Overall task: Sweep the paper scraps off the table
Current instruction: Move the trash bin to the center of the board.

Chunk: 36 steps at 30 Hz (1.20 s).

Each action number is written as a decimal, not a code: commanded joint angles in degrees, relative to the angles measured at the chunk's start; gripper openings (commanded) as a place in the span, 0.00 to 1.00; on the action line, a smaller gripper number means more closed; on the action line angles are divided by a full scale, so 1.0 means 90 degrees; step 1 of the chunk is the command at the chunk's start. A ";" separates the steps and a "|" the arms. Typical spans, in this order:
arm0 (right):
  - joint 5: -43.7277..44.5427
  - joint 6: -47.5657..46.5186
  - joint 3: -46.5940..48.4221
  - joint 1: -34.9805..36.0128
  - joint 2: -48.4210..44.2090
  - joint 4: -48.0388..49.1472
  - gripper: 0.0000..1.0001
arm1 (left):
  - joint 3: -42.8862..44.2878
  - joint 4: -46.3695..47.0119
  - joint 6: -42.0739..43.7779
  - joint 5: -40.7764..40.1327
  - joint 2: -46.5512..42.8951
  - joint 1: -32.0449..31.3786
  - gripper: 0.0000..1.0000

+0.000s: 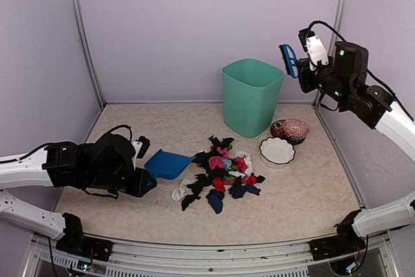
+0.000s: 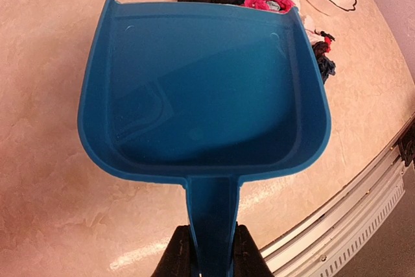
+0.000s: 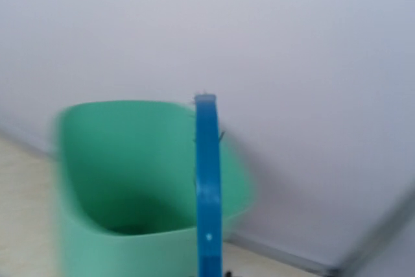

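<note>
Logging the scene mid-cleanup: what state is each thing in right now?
Paper scraps: piled on the table, none in the dustpan.
Dustpan: empty, handle clamped in the left gripper, front edge beside the pile.
Brush: held up in the air by the right gripper.
Bin: upright, open.
White bowl: upright, empty.
</note>
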 commanded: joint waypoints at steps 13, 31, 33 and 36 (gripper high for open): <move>-0.0659 0.1169 -0.0683 -0.2486 0.1701 0.1915 0.00 | 0.0033 0.0465 0.0719 0.0128 -0.0240 0.0274 0.00; -0.2814 0.2923 0.0267 -0.2930 0.4318 0.2552 0.00 | -0.0032 0.0513 0.0619 0.0150 -0.0541 0.0511 0.00; -0.2865 0.2973 0.0311 -0.2833 0.4502 0.2643 0.00 | -0.0040 0.0535 0.0607 0.0157 -0.0528 0.0513 0.00; -0.2845 0.3035 0.0444 -0.2651 0.4753 0.2671 0.00 | -0.0079 0.0604 0.0625 0.0212 -0.0529 0.0521 0.00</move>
